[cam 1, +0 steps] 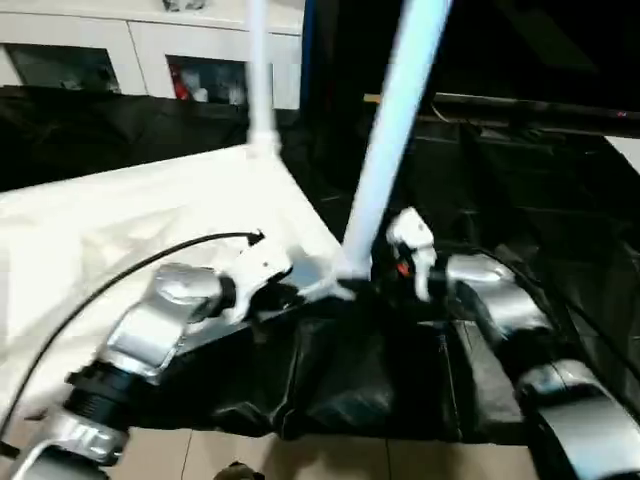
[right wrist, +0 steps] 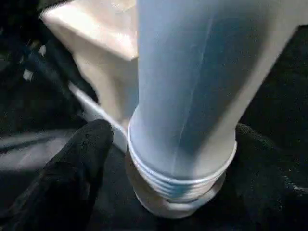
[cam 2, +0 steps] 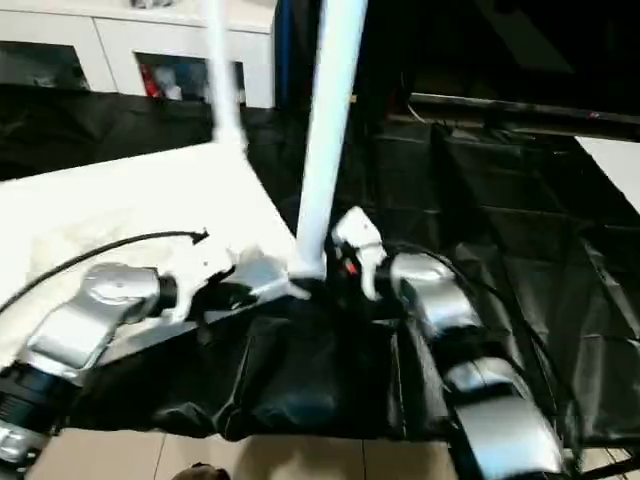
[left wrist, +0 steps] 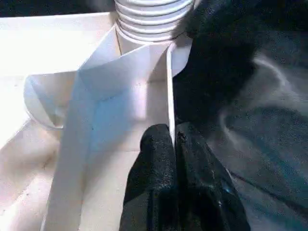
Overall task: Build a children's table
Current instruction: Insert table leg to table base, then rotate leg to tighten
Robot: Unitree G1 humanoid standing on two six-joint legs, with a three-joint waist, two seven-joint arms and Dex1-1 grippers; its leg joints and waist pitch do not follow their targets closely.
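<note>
The children's table top (cam 1: 130, 220) lies upside down on the black-covered table. Two white legs stand up from it, one at the far corner (cam 1: 258, 70) and one at the near corner (cam 1: 395, 130). My left gripper (left wrist: 174, 139) is shut on the thin rim wall of the top, close to the near corner socket (left wrist: 149, 19). My right gripper (right wrist: 178, 144) is open, with one black finger (right wrist: 72, 178) on each side of the near leg's threaded base (right wrist: 183, 159). In the left eye view that gripper (cam 1: 385, 275) sits right beside the leg's foot.
A white glass-door cabinet (cam 1: 150, 60) stands at the back. The black cover (cam 1: 350, 380) hangs over the table's front edge, with pale floor (cam 1: 300, 460) below. A black cable (cam 1: 120, 270) runs over my left forearm. Dark equipment stands at the far right.
</note>
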